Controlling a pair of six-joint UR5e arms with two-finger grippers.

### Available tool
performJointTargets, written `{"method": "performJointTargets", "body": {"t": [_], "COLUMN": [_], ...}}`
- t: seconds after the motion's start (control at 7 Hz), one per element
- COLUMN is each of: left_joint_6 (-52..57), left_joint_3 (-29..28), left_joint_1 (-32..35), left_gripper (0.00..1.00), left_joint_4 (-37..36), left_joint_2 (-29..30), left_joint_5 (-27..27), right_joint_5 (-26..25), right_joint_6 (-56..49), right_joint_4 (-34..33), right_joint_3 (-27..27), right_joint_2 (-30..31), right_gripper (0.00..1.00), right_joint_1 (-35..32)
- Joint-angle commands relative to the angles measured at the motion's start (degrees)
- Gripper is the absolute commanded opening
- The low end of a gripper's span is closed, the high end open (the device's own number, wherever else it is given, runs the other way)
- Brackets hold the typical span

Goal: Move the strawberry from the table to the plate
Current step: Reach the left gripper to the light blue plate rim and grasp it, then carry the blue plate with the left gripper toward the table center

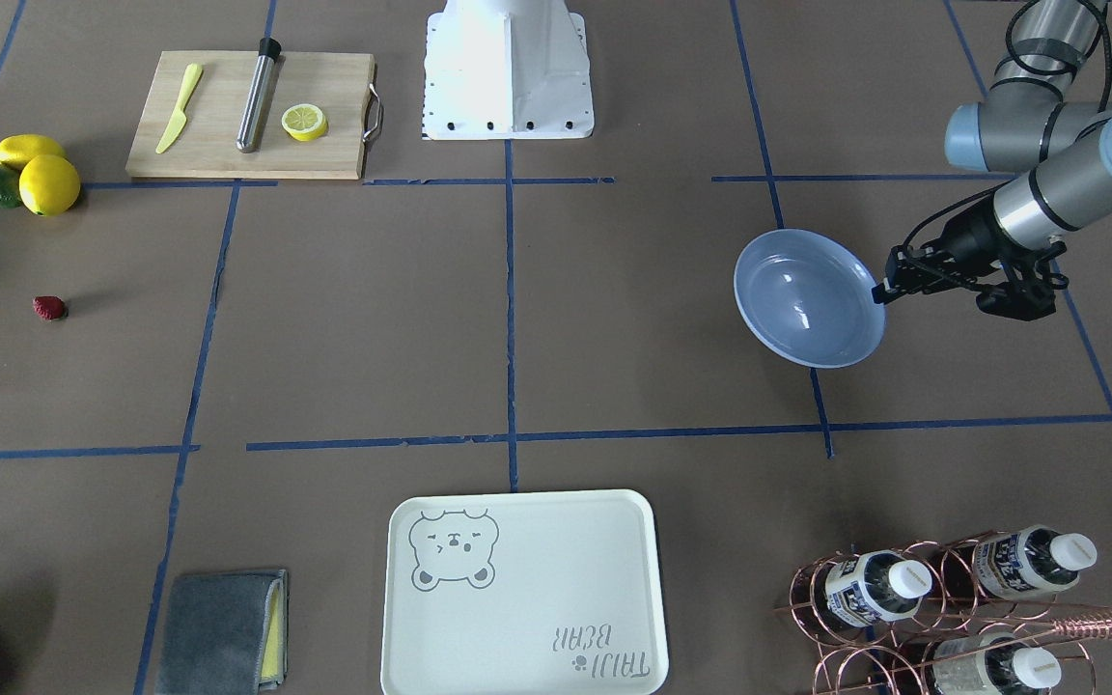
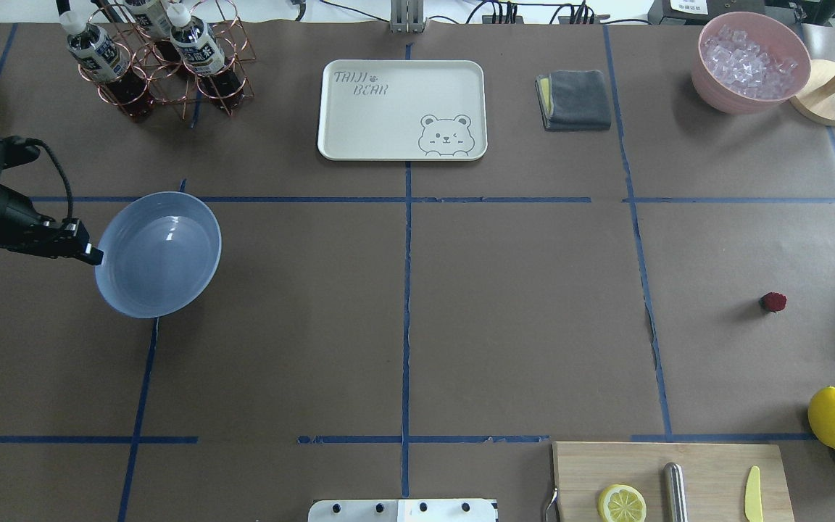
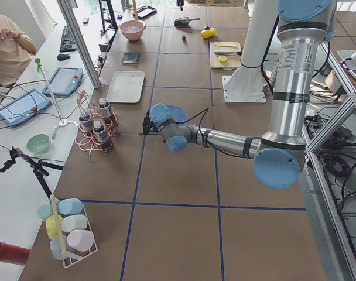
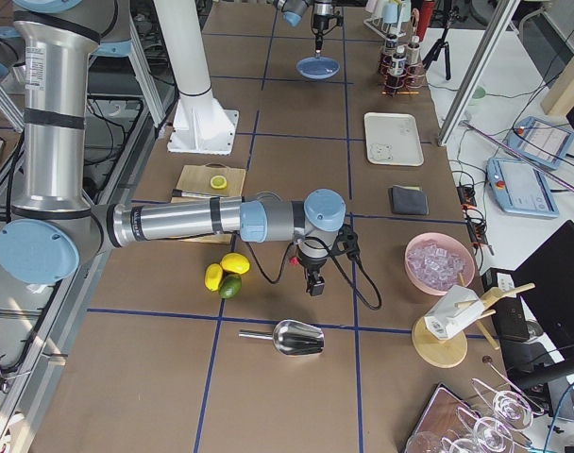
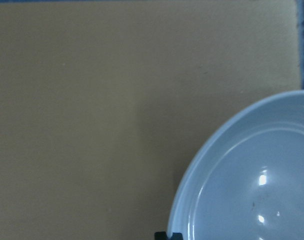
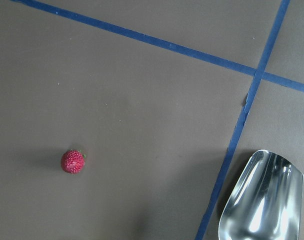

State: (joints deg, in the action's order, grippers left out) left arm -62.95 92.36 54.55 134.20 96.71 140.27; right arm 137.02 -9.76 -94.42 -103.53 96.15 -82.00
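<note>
Dark-red strawberry (image 2: 773, 302) lies on the table (image 2: 519, 326) at right, well apart from the plate (image 2: 160, 250), whose rim the left gripper (image 2: 91, 254) pinches. Probably light, slightly soft: pinch its sides gently. Whether the right gripper (image 4: 312, 283) is open, I cannot tell.

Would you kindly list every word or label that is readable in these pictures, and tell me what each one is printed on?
"TAIJI BEAR": printed on the cream tray, near a bear drawing.
Bottle labels: there is print, but it is too small to read.
Nothing else legible shows.
</note>
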Motion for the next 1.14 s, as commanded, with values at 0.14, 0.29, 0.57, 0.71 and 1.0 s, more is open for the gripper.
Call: {"method": "performJointTargets", "body": {"t": [0.14, 0.29, 0.57, 0.71, 1.0], "left_joint_6": [-28.45, -30.54, -30.04, -30.03, -30.03], "left_joint_3": [-0.24, -1.55, -2.71, -2.62, -2.10], "left_joint_1": [-17.13, -22.68, -25.81, -25.81, -25.81], "left_gripper": [0.00, 0.00, 0.00, 0.00, 0.10], "left_joint_4": [-0.95, -2.52, -13.90, -15.27, -17.39], "left_joint_2": [16.17, 19.27, 24.91, 24.84, 25.27], "left_joint_5": [-9.61, -15.40, -22.74, -23.19, -24.51], "right_joint_5": [0.00, 0.00, 0.09, 1.22, 1.32], "right_joint_6": [0.00, 0.00, 0.00, 0.00, 0.09], "right_joint_4": [0.02, 0.02, 0.02, 0.02, 0.02], "right_joint_3": [0.00, 0.00, -0.09, 0.00, 0.00], "right_joint_2": [-0.09, -0.09, -0.09, -0.09, -0.09], "right_gripper": [1.00, 1.00, 1.00, 1.00, 1.00], "right_joint_1": [0.00, 0.26, 0.35, 0.35, 0.44]}}
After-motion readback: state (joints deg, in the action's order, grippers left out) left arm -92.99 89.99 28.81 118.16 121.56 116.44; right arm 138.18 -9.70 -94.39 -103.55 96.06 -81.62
